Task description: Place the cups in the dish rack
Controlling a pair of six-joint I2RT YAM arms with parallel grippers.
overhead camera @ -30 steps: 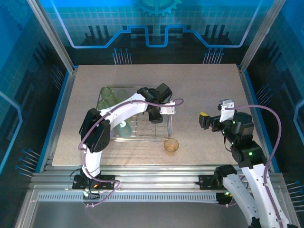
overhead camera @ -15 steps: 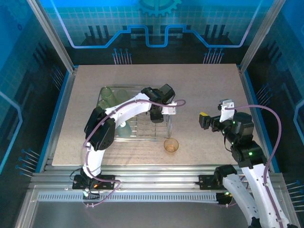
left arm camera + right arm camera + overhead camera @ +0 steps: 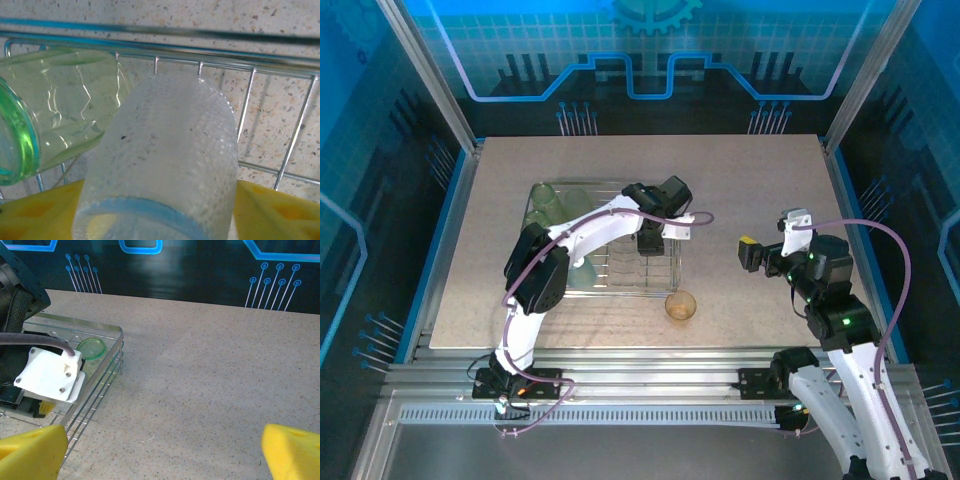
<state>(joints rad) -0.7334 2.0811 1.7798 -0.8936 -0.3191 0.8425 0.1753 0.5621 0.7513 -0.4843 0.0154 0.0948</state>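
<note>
A clear frosted cup (image 3: pixel 170 150) lies between my left gripper's (image 3: pixel 160 215) yellow fingers (image 3: pixel 280 210), over the dish rack's wires (image 3: pixel 295 135). The fingers sit close on both sides; whether they still press the cup I cannot tell. A green cup (image 3: pixel 60 105) lies on its side just left of it. From above, the left gripper (image 3: pixel 650 240) is over the right part of the dish rack (image 3: pixel 605 290), with green cups (image 3: pixel 545 200) at the rack's far left. An amber cup (image 3: pixel 681 305) stands on the table by the rack's near right corner. My right gripper (image 3: pixel 752 253) hovers open, right of the rack.
In the right wrist view my right gripper (image 3: pixel 162 450) is above bare speckled table, with the rack's corner rail (image 3: pixel 100 380) and a green cup (image 3: pixel 91 347) to its left. The left wrist's white camera mount (image 3: pixel 50 375) and cable rise over the rack.
The left arm has slid a little to the right over the rack, its elbow following. The right arm and the amber cup have not moved.
</note>
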